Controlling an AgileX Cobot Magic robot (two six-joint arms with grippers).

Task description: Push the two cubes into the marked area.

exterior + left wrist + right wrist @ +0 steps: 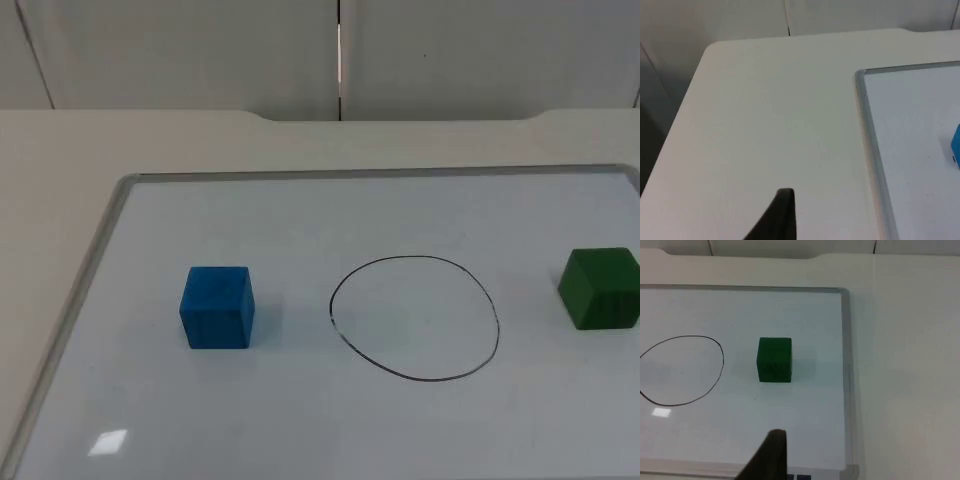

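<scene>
Left claw: one black fingertip is seen in the left wrist view, above bare white surface outside the whiteboard's metal frame; its opening cannot be judged. Right claw: one black fingertip is seen in the right wrist view, above the whiteboard near its frame edge, apart from the green cube; its opening cannot be judged either. Neither claw touches a cube. Green cube sits flat on the whiteboard, upright, just beside the board's right frame edge and outside the drawn loop; in the top view it lies at the picture's right edge. Blue cube sits flat and upright on the board, left of the loop and apart from it; one blue corner appears in the left wrist view. Both cubes are equal-sided, so no long axis applies; each stands square with the board's edges. Marked area is a thin black hand-drawn loop, roughly oval, wider than tall in the top view, lying between the two cubes with bare board inside. No lettering, brand or label can be read on cubes or board. Whiteboard lies flat on the white surface, which ends at a grey partition wall.
</scene>
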